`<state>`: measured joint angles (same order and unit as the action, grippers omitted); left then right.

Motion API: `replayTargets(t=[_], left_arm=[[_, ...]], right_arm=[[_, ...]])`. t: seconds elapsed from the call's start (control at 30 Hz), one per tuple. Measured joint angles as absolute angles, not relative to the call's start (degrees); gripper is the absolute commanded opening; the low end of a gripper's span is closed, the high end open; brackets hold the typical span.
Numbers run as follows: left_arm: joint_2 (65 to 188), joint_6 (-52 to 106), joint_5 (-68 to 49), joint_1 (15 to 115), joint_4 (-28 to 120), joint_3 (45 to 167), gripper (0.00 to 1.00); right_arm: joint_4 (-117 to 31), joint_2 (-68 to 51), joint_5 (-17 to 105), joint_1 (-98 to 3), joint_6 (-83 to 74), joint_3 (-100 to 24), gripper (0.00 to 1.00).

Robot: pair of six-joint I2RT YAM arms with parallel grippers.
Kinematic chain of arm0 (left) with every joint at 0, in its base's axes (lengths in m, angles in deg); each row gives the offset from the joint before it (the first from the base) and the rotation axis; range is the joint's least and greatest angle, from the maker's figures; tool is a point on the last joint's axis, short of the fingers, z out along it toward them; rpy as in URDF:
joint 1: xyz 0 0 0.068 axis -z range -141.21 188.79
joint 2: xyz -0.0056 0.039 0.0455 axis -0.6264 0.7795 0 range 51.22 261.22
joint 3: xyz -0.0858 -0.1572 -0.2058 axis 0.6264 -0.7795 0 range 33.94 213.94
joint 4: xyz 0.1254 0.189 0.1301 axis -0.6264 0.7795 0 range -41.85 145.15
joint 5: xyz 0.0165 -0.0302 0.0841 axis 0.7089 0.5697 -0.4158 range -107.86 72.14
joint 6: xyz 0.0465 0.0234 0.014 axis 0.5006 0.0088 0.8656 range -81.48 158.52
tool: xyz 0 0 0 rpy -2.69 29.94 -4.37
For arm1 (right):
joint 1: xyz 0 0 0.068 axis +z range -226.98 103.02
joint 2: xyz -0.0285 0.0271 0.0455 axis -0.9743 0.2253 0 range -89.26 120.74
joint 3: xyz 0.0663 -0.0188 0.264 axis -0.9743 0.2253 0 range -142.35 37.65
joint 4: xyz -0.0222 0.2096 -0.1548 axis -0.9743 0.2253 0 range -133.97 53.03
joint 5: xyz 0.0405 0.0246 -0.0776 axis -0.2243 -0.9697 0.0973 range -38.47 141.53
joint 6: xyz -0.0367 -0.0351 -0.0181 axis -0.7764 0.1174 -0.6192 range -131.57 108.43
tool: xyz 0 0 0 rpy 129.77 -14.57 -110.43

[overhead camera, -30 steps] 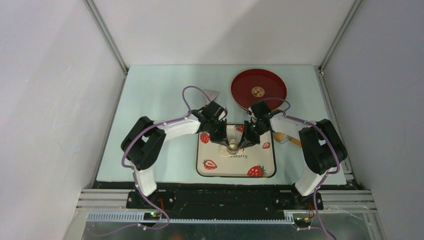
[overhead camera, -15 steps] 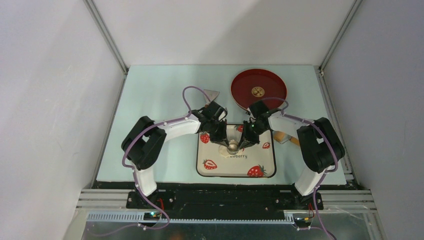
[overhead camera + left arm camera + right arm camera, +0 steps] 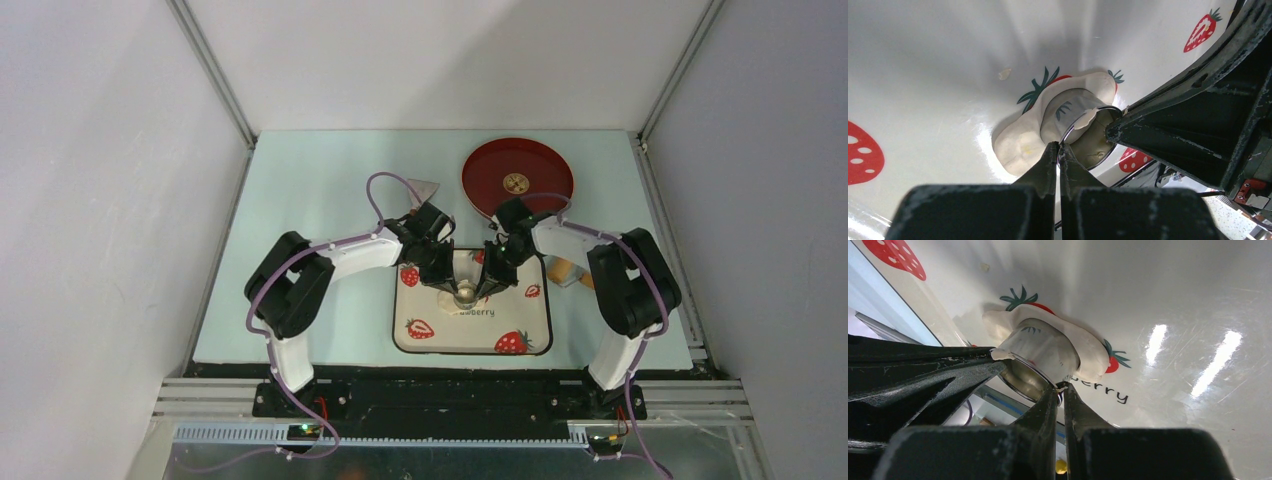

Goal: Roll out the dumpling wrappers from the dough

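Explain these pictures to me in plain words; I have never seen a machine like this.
Two robot arms are bolted at the near edge of a pale table. The wide picture looks down from above and behind them; the two close-ups come from cameras on each wrist. On the table lie a strawberry-print tray and a red plate. On the tray, a metal cutter ring stands pressed into flattened dough. The left gripper and right gripper each pinch the ring's rim.

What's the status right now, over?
Left gripper and right gripper both shut on cutter ring rim. Ring pressed into dough on strawberry tray. Nothing in the way.
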<state>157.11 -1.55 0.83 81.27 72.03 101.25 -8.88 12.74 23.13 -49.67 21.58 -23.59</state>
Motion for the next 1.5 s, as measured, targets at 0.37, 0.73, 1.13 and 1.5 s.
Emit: replayTargets(t=[0.37, 0.73, 1.13, 1.5], left_arm=[[157.33, -1.46, 0.81, 81.31, 72.03, 101.23, 0.0], [157.61, -1.4, 0.99, 81.33, 71.92, 101.23, 0.0], [157.96, -0.87, 1.53, 81.31, 71.57, 101.12, 0.0], [158.33, -0.87, 1.93, 81.29, 71.31, 101.03, 0.0]], right_arm=[[-8.18, 13.24, 22.86, -49.67, 20.97, -24.09, 0.0], [-7.55, 14.46, 20.96, -50.28, 20.33, -24.66, 0.0], [-7.57, 15.27, 18.86, -51.22, 19.68, -24.53, 0.0], [-9.93, 16.32, 15.32, -52.75, 19.72, -22.45, 0.0]])
